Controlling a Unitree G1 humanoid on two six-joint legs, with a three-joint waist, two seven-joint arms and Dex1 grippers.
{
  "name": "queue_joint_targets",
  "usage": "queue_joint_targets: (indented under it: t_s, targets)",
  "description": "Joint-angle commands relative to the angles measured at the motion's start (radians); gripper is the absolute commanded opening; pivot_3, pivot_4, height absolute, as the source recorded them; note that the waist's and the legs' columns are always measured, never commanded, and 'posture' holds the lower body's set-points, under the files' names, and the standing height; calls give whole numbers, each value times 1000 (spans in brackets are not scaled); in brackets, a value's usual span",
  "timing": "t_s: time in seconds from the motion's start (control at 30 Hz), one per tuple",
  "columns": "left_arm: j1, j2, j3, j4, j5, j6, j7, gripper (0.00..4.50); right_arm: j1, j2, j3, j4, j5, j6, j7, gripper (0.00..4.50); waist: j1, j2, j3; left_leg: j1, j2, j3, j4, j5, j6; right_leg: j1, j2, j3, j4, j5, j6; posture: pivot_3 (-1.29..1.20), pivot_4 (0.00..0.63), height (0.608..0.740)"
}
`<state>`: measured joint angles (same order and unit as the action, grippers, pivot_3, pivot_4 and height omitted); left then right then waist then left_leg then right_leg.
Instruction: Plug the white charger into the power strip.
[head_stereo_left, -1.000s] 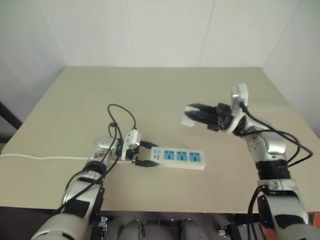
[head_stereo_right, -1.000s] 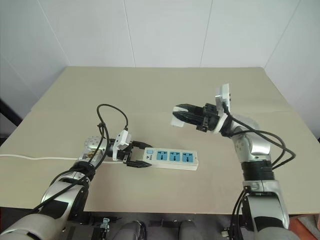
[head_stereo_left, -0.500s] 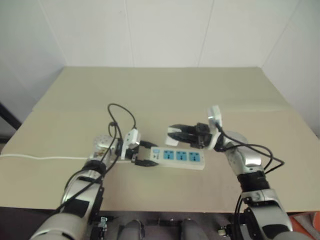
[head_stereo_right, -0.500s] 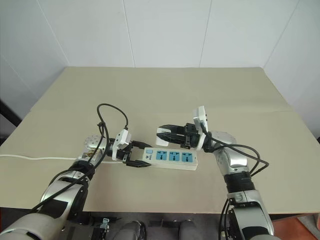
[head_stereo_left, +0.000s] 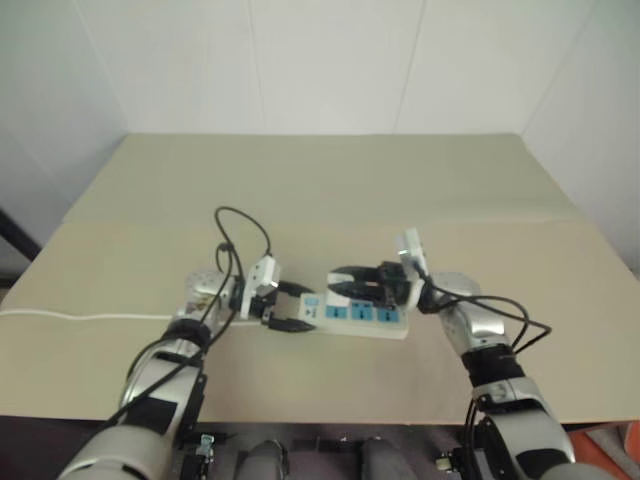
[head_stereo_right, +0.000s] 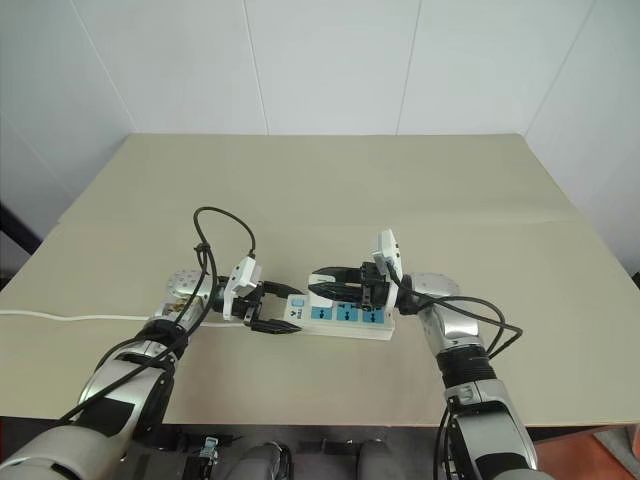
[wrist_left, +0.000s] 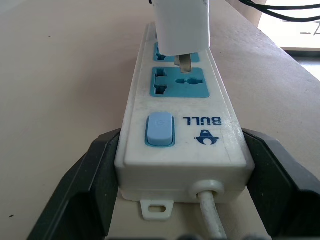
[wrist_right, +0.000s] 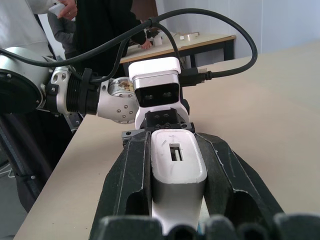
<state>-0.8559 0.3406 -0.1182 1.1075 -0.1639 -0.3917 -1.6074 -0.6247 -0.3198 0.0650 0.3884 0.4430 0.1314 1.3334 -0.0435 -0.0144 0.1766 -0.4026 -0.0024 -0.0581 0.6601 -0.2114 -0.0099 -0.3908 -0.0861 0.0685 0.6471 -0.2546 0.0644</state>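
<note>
The power strip (head_stereo_left: 365, 317) lies flat on the tan table, a white bar with three blue sockets. My left gripper (head_stereo_left: 288, 311) is shut on its switch end, one black finger (wrist_left: 85, 185) on each long side. My right gripper (head_stereo_right: 325, 281) is shut on the white charger (wrist_right: 177, 165) and holds it just over the strip. In the left wrist view the charger (wrist_left: 182, 25) hangs low above the sockets (wrist_left: 177, 82) with a metal prong still showing under it. Which socket the prongs line up with I cannot tell.
The strip's thin white cord (head_stereo_left: 80, 316) runs left off the table (head_stereo_left: 330, 190). A black cable loops (head_stereo_left: 240, 235) above my left wrist. Open tabletop lies behind and to the right of the strip. People (wrist_right: 100, 30) stand by another table beyond this table's left edge.
My right gripper has come down and leftward with the charger, from mid-air right of and beyond the strip to just above its sockets. The left gripper and the strip have stayed put.
</note>
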Motion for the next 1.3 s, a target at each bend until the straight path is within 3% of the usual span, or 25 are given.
queue_joint_targets:
  t_s: [0.03,1.3]
  targets:
    - [1,10,-14,-9,-5,7,-7,3276,-33,11,-11,3,0,-38,12,1135,0,0,0,0,0,0,0,0,0,0,0,0,0,0,0,0,150,740]
    - [-10,2,-12,1,1,5,-7,3276,-23,-3,-1,57,-83,-125,11,1135,0,0,0,0,0,0,0,0,0,0,0,0,0,0,0,0,150,740]
